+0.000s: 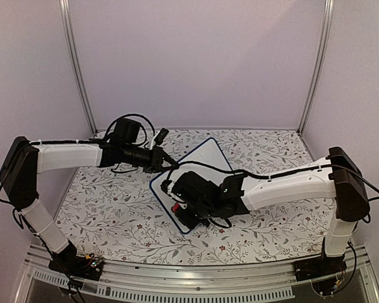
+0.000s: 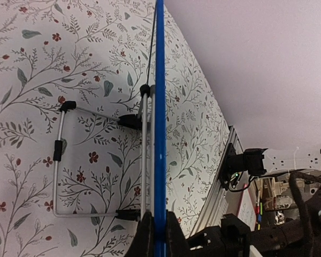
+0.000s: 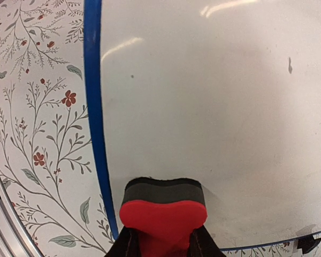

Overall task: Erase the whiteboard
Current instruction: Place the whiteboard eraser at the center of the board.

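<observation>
Right tool (image 3: 163,242) clamps red eraser (image 3: 163,213) pressed on whiteboard (image 3: 214,107); left tool (image 2: 159,235) pinches its frame.

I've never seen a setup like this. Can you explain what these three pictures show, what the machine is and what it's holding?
Two robot arms are bolted at the near edge of a table, each ending in a two-finger gripper. One picture looks down from above; the other two come from cameras on the wrists. On the flowered cloth stands a small whiteboard with a blue frame. The left gripper pinches its edge, seen side-on from that wrist. The right gripper holds a red eraser, dark pad apparently against the white surface, which looks nearly clean, save a mark.
</observation>
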### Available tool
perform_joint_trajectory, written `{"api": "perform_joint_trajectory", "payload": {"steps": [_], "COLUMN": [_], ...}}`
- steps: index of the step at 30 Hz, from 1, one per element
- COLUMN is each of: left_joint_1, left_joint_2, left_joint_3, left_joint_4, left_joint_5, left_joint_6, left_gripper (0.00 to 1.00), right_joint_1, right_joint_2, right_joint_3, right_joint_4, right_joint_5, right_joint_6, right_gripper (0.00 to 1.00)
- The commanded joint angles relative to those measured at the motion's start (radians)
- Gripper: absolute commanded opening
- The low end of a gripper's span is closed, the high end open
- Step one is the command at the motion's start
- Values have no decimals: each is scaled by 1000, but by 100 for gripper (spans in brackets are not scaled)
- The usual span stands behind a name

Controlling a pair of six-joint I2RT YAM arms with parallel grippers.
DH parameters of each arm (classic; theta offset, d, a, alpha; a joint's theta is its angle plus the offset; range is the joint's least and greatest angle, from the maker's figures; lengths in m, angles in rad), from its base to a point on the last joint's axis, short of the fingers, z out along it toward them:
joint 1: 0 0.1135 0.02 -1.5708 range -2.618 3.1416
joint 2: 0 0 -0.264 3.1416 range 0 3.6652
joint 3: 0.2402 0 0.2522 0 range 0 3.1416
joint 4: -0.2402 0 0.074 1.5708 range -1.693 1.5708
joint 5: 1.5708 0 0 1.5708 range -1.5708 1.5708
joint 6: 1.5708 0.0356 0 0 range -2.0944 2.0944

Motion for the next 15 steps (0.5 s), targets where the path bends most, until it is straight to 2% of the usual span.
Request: {"api": "perform_joint_trajectory", "payload": {"steps": [1, 8, 15], "left_joint_1": [2, 3, 13], "left_joint_2": [-18, -23, -26], "left_joint_3": [7, 10, 10], "left_joint_4": [65, 63, 64], "left_joint_5": [48, 47, 51], "left_joint_6": [-23, -20, -22], "left_gripper": [5, 14, 35], "right_joint_1": [1, -37, -165], "right_joint_2": [-48, -275, -456], "right_joint_3": [-68, -220, -343], "right_joint_4": [-23, -31, -67], "right_joint_5": [-1, 92, 130], "right_joint_6": [47, 103, 224], "right_gripper": [25, 26, 28]}}
